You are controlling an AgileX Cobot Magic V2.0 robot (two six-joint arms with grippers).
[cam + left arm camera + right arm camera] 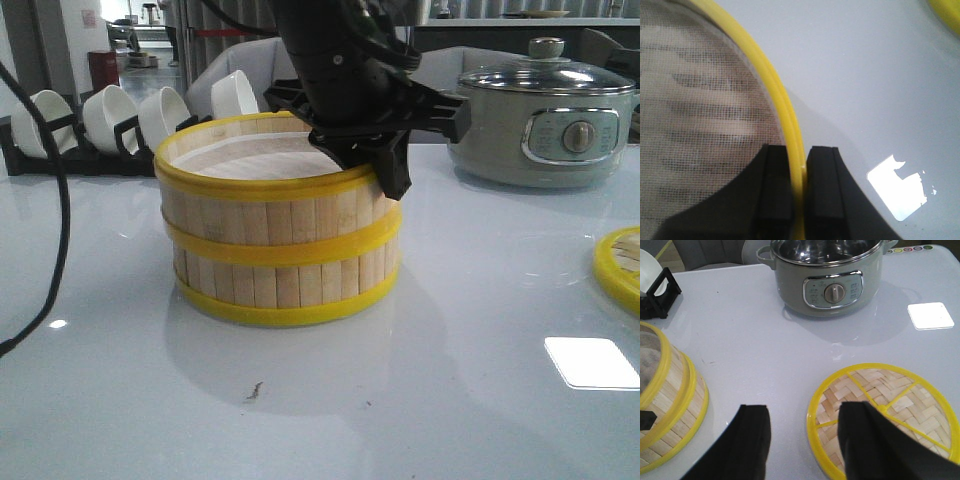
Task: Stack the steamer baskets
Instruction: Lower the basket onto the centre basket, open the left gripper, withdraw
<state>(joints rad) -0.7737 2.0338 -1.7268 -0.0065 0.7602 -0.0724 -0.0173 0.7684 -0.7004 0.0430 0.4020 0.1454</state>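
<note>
Two steamer baskets with bamboo-slat walls and yellow rims stand stacked at the table's middle; they also show in the right wrist view. My left gripper is slightly open around the top basket's yellow rim at its right side, one finger inside, one outside. The woven-bamboo lid with yellow rim and spokes lies flat on the table to the right; its edge shows in the front view. My right gripper is open and empty above the lid's left edge.
A grey-green electric pot with a glass lid stands at the back right. White bowls in a black rack stand at the back left. A black cable hangs at the left.
</note>
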